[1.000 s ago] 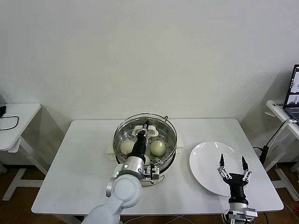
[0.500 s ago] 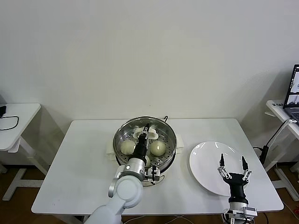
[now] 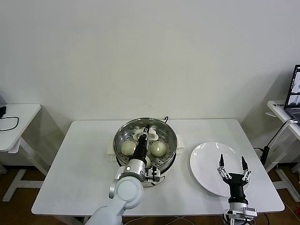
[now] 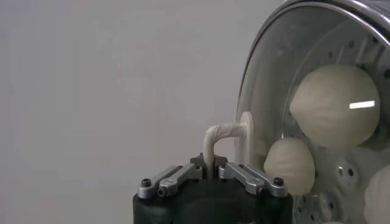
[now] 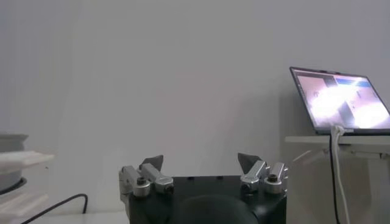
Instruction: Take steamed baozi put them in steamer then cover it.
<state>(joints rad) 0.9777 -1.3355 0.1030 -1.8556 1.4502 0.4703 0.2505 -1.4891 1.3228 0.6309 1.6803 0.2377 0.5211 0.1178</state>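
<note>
The steamer stands at the table's middle with the clear glass cover lying over its top. Through the glass I see the steamed baozi, a second one and a third, in the left wrist view as pale rounds. My left gripper is over the pot's centre, shut on the cover's white handle; the jaws pinch its thin bar. My right gripper hovers above the near edge of the white plate, open and holding nothing.
The steamer sits on a cream-white base with a black cord behind. A laptop stands on a side table at the right, and another small table at the left.
The left gripper has lowered the cover from a raised, slightly tilted position down onto the steamer. The right gripper has hardly moved.
</note>
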